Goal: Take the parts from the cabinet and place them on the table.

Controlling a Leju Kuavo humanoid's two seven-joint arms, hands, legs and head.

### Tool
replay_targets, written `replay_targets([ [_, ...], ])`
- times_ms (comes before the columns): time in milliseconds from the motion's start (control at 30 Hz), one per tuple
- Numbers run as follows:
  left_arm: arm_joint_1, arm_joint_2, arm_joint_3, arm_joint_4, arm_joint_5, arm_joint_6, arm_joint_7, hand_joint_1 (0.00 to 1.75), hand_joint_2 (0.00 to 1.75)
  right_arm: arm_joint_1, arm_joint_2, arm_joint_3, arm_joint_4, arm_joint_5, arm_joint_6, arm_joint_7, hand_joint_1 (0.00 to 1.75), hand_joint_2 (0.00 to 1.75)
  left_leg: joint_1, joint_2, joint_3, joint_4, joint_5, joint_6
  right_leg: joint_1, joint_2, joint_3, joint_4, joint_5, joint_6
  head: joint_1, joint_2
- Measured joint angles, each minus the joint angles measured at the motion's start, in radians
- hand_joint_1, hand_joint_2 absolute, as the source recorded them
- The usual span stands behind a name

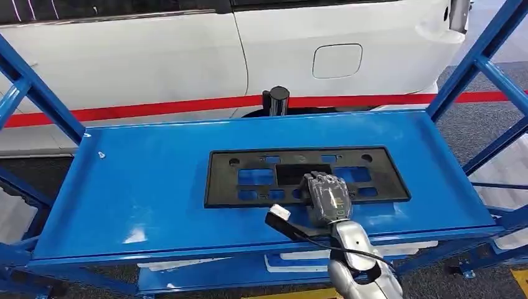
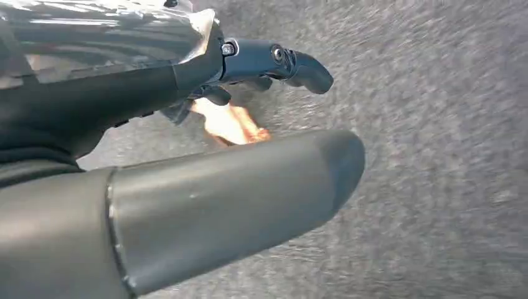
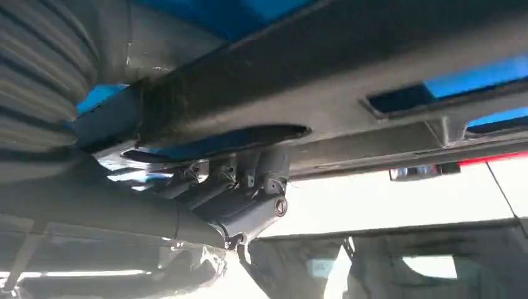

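Observation:
A flat black frame part with several cutouts lies on the top blue shelf of the cabinet. My right hand reaches over the shelf's front edge and sits on the part's near bar, fingers curled down onto it. In the right wrist view the dark fingers hook into a cutout of the black part, with the thumb close beside them. My left hand hangs over grey floor with thumb and fingers apart and nothing in it.
Blue slanted frame posts flank the shelf on both sides. A lower shelf holds white parts. Behind the cabinet stand a white car, a red belt and a black stanchion post. A cable runs along my right wrist.

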Motion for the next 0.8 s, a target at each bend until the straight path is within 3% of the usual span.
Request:
replay_targets([
  [133, -0.001, 0.0, 0.016, 0.0, 0.058, 0.024, -0.055, 0.0, 0.0, 0.049, -0.011, -0.037, -0.101, -0.034, -0.029, -0.047, 1.69, 1.75, 0.0, 0.0, 0.0, 0.0, 0.0, 0.0, 0.0, 0.0, 0.0, 0.0, 0.0, 0.0, 0.0, 0.0],
  [467, -0.002, 0.0, 0.043, 0.0, 0.077, 0.026, -0.063, 0.0, 0.0, 0.103, -0.025, -0.074, -0.218, -0.048, -0.038, -0.066, 1.64, 1.75, 0.0, 0.0, 0.0, 0.0, -0.001, -0.001, 0.0, 0.0, 0.0, 0.0, 0.0, 0.0, 0.0, 0.0],
  [633, -0.004, 0.001, 0.081, 0.0, 0.15, -0.006, -0.116, 0.0, 0.0, 0.16, -0.058, -0.09, -0.327, -0.129, -0.156, -0.177, 1.59, 1.75, 0.0, 0.0, 0.0, 0.0, -0.001, -0.001, 0.0, 0.0, -0.001, 0.0, 0.0, 0.0, 0.0, 0.0],
  [800, -0.003, 0.008, 0.126, 0.001, 0.191, 0.016, -0.11, 0.0, 0.0, 0.237, -0.155, -0.115, -0.476, -0.285, -0.33, -0.301, 1.52, 1.75, 0.0, 0.001, -0.001, 0.0, -0.002, -0.001, 0.0, 0.001, -0.001, 0.0, -0.001, 0.0, 0.0, 0.0],
])
